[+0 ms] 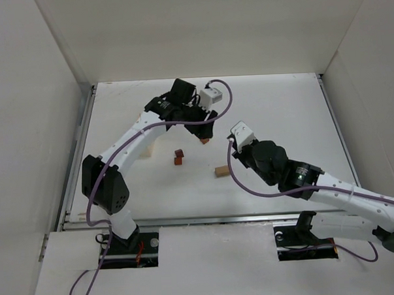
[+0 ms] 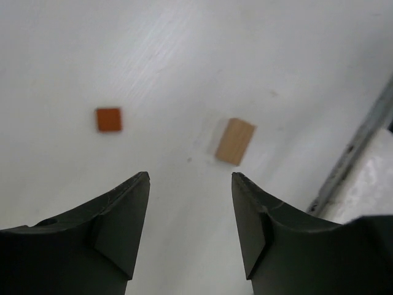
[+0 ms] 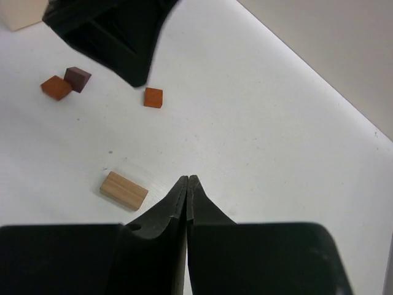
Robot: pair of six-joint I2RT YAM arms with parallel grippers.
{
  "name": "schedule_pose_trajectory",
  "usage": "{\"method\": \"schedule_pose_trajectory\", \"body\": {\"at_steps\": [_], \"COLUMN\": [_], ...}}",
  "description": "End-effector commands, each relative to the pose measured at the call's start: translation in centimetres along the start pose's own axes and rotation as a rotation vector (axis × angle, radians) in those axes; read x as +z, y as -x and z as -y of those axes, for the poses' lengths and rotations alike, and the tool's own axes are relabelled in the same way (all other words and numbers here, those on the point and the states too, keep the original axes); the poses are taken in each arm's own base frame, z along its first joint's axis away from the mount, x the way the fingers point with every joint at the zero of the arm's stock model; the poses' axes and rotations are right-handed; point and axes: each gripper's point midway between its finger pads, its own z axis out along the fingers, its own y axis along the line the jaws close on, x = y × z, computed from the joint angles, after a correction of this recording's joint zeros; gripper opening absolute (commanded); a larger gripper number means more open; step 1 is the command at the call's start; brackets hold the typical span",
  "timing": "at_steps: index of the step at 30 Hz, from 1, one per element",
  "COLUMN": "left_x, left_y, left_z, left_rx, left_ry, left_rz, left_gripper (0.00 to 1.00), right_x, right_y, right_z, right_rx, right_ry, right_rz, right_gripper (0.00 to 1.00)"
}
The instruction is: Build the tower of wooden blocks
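Hovering over the desk (image 1: 281, 118), your left hand (image 2: 190, 177) is spread open and empty; your right hand (image 3: 187, 179) is pinched closed on nothing. Nothing is stacked yet: the orange cube (image 2: 108, 119), tan block (image 2: 234, 141), brown cube (image 3: 78, 78) and reddish cube (image 3: 56, 87) lie scattered. Descend off-centre and a finger will likely knock the orange cube away.
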Motion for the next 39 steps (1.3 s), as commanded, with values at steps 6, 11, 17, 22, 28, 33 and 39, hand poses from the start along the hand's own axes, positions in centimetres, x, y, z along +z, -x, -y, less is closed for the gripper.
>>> {"method": "schedule_pose_trajectory", "body": {"at_steps": [6,11,17,22,28,33,39], "left_x": [-2.6,-2.4,-2.8,-1.1,0.5,2.0,2.5], "left_y": [-7.7,-10.0,-15.5,-17.5,-20.1,-21.7,-22.6], "left_z": [-9.6,-9.9,-9.4,-8.9,-9.6,-9.5,-10.0], "left_rx": [-0.015,0.02,0.078,-0.022,-0.085,-0.136,-0.148], "left_ry": [0.415,0.414,0.385,0.369,0.396,0.369,0.384], "left_rz": [-0.149,-0.217,-0.379,-0.413,-0.462,-0.505,-0.533], "left_gripper": [0.61,0.59,0.56,0.6,0.61,0.54,0.45], "right_x": [1.0,2.1,2.4,2.6,2.5,2.2,2.0], "right_y": [1.0,0.6,-0.1,0.0,-0.7,-0.7,-1.1], "right_z": [-0.6,-1.5,-2.1,-2.5,-2.4,-2.1,-1.9], "right_rx": [0.157,0.169,0.162,0.187,0.186,0.199,0.194], "right_ry": [-0.036,-0.031,-0.018,-0.011,-0.02,-0.031,-0.039], "right_rz": [-0.017,-0.053,-0.098,-0.088,-0.104,-0.097,-0.105], "right_gripper": [0.58,0.66,0.67,0.67,0.67,0.67,0.67]}}
